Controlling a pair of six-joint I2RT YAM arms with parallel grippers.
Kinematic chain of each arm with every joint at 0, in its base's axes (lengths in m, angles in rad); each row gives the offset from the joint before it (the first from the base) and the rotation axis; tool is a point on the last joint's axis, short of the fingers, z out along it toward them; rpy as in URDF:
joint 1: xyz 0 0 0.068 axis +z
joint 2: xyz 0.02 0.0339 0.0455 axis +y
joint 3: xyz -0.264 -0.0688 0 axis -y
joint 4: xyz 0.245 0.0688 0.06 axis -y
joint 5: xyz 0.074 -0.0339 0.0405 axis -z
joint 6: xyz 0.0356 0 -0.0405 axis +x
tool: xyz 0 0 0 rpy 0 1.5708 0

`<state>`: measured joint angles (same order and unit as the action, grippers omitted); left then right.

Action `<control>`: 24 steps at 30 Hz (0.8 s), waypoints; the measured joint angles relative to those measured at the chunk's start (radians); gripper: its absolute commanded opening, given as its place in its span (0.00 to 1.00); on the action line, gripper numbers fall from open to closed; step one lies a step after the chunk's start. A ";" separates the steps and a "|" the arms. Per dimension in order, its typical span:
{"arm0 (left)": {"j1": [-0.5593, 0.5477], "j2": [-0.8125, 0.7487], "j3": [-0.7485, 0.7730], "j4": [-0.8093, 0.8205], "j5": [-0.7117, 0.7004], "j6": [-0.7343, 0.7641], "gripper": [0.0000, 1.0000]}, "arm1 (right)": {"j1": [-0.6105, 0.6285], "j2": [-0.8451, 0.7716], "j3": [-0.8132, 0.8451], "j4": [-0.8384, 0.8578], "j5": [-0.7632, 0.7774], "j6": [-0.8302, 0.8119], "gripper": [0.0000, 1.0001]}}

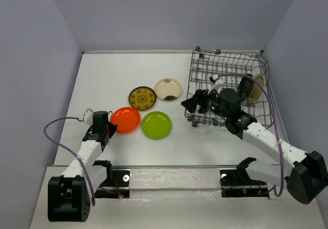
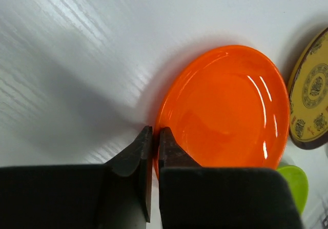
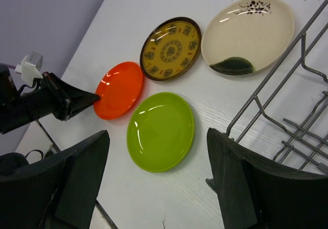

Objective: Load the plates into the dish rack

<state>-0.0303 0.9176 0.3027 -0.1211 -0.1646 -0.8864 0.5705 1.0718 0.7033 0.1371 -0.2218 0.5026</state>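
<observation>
The orange plate [image 1: 125, 119] lies flat on the table, and my left gripper [image 1: 111, 128] is shut on its near-left rim [image 2: 156, 131]. The lime green plate [image 1: 157, 124] lies to its right. The brown plate with gold pattern [image 1: 142, 98] and the cream plate with a dark mark [image 1: 168, 88] lie behind them. A dark plate [image 1: 245, 88] stands on edge in the dish rack [image 1: 205, 67] at the right. My right gripper [image 1: 192, 105] is open and empty at the rack's front left corner, behind and to the right of the green plate [image 3: 160, 130].
The grey walls close in the table on three sides. The rack's wire side [image 3: 287, 73] stands close to my right finger [image 3: 233, 180]. My right arm reaches across the rack's front edge. A purple cable [image 1: 266, 93] loops over the rack.
</observation>
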 measured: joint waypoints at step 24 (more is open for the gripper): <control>-0.061 -0.141 0.161 -0.188 0.093 0.099 0.06 | 0.000 0.114 0.000 0.011 -0.169 -0.009 0.93</control>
<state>-0.0917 0.7765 0.4633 -0.3088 -0.0715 -0.7872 0.5705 1.1854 0.7033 0.1478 -0.3904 0.4934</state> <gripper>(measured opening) 0.095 0.918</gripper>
